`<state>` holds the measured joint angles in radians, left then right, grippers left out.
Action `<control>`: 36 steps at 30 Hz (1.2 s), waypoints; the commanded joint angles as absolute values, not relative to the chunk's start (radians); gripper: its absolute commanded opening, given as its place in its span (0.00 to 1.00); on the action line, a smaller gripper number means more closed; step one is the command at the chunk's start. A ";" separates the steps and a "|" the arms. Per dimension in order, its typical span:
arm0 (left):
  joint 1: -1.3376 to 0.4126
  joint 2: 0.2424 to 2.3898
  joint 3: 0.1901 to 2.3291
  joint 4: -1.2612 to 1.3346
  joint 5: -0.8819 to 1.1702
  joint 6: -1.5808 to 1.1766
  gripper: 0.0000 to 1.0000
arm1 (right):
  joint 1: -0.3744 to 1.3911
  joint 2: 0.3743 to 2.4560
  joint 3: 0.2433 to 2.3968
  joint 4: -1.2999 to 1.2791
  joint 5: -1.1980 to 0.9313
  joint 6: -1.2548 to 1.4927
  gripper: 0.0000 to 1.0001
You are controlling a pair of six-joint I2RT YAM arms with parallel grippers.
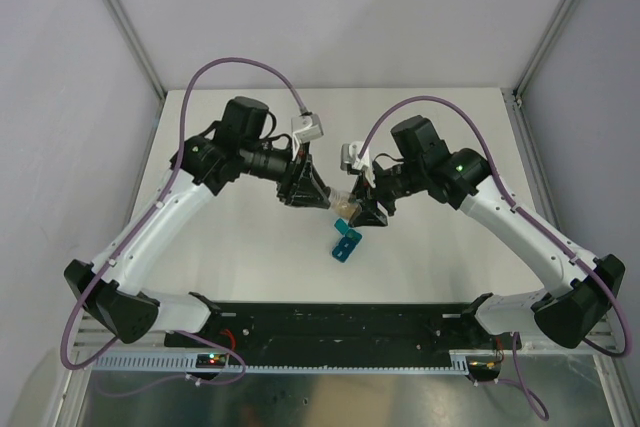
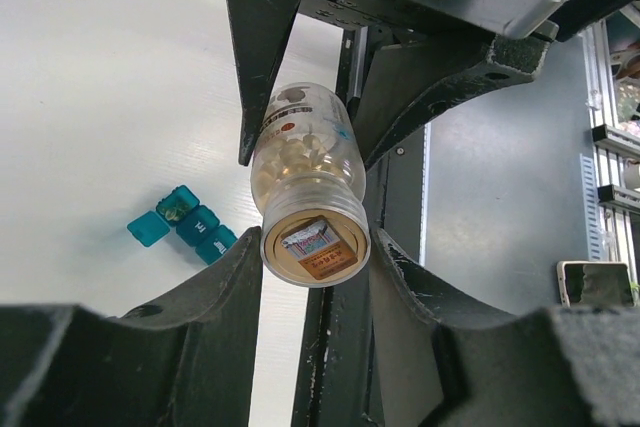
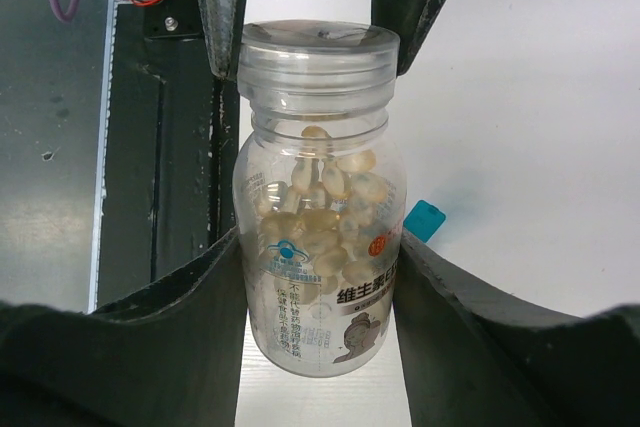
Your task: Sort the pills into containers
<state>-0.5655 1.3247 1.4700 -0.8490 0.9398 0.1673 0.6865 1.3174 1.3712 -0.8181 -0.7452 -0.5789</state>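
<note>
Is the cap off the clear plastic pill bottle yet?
No, the clear round cap sits on the neck of the clear plastic pill bottle, with the pale pills inside.

Arms: two, left arm (image 1: 165,212) and right arm (image 1: 515,217). 
Grippers: two, left gripper (image 2: 315,247) and right gripper (image 3: 320,242). 
Fingers (image 2: 225,292): two per gripper, four total. 
Bottle (image 1: 345,209): one, clear, with one cap (image 3: 318,52). 
Pills (image 3: 325,197): pale ovals, dozens packed inside the bottle, too many to count exactly. 
Containers (image 2: 195,224): one teal strip, three joined compartments, plus one paler square off to the side, maybe an open lid. 
Purple cables (image 1: 230,65): two, one per arm. 
Pale wrist boxes (image 1: 308,127): two, one per wrist. 
Table (image 1: 250,267): one.
</note>
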 commanded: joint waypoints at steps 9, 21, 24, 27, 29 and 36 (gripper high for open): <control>-0.625 1.305 1.459 -0.845 0.909 0.211 0.00 | 0.694 1.319 1.431 -0.826 -0.797 -0.599 0.00; -0.686 1.282 1.430 -0.845 0.910 0.321 0.01 | 0.663 1.345 1.451 -0.865 -0.984 -0.592 0.00; -0.727 1.268 1.416 -0.845 0.907 0.358 0.03 | 0.650 1.369 1.475 -0.904 -1.060 -0.595 0.00; -0.766 1.246 1.401 -0.844 0.907 0.400 0.06 | 0.632 1.396 1.490 -0.939 -1.136 -0.600 0.00; -0.787 1.235 1.394 -0.844 0.902 0.420 0.09 | 0.621 1.417 1.501 -0.969 -1.190 -0.612 0.00; -0.815 1.212 1.383 -0.845 0.880 0.456 0.35 | 0.621 1.525 1.588 -1.195 -1.261 -0.753 0.00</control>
<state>-0.7589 1.2163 1.4040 -0.8471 0.8288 0.4118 0.6285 1.4708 1.4792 -1.1912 -1.1358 -0.6819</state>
